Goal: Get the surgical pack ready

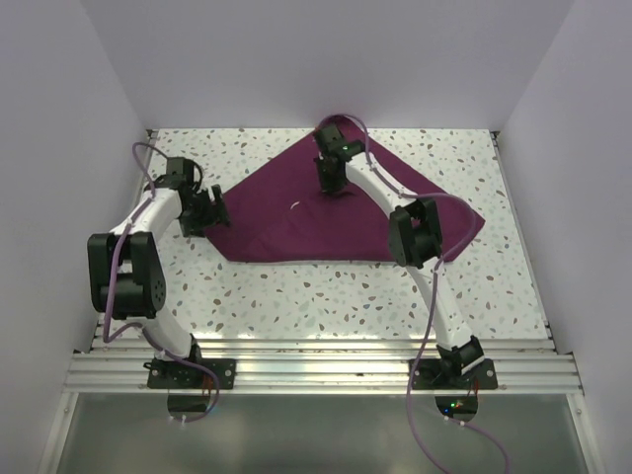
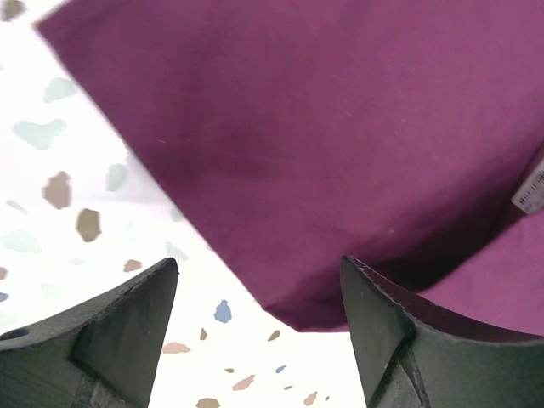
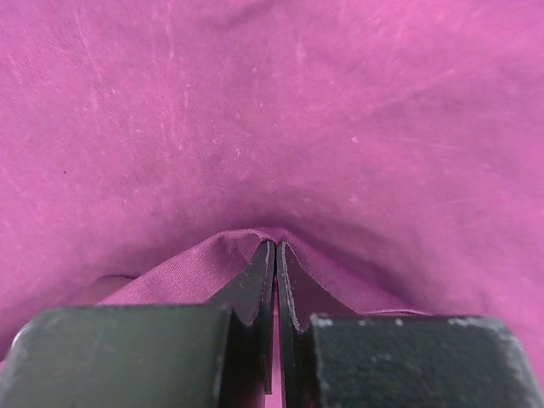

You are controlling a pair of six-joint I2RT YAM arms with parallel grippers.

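Of the surgical pack only the plum-purple cloth (image 1: 316, 212) shows, lying folded into a rough triangle on the speckled table (image 1: 326, 296). My left gripper (image 1: 219, 207) stands open at the cloth's left corner. In the left wrist view the cloth (image 2: 340, 127) ends in a corner just ahead of the left gripper (image 2: 259, 268), nothing between its fingers. My right gripper (image 1: 334, 188) reaches onto the cloth's upper middle. The right wrist view shows the right gripper (image 3: 276, 245) shut on a raised pinch of the cloth (image 3: 255, 102). Tray, instruments and gauze are out of view.
White walls enclose the table on the left, back and right. A ribbed metal rail (image 1: 326, 367) carrying both arm bases runs along the near edge. A small white label (image 2: 531, 191) sits on the cloth. The right arm's purple cable (image 1: 380, 168) loops above the cloth.
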